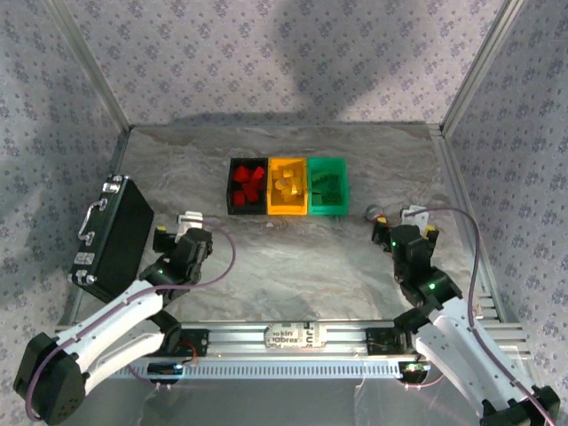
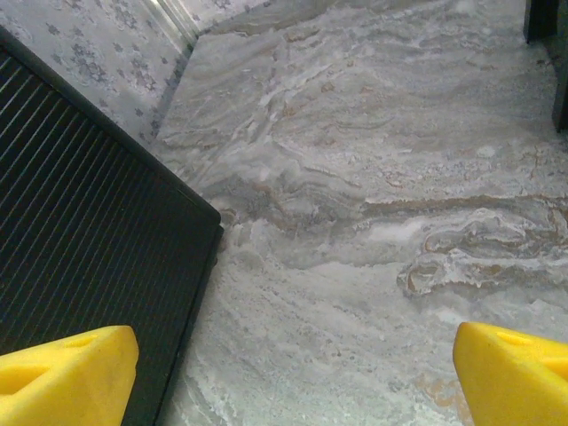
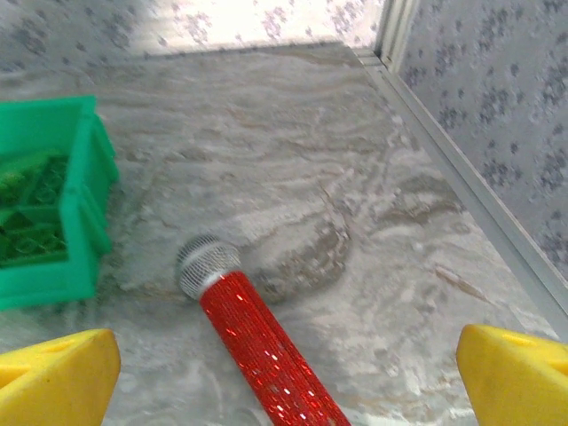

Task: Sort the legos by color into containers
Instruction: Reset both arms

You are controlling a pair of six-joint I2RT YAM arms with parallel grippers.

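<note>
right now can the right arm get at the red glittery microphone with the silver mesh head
Probably yes: the microphone lies uncovered on the marble table just ahead of the right gripper, whose jaws stand open; the green plastic bin sits apart.

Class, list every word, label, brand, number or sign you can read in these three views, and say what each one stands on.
White label on the metal rail between the arm bases: two lines of dark print, too small and blurred to read.
No other writing can be made out.
</note>
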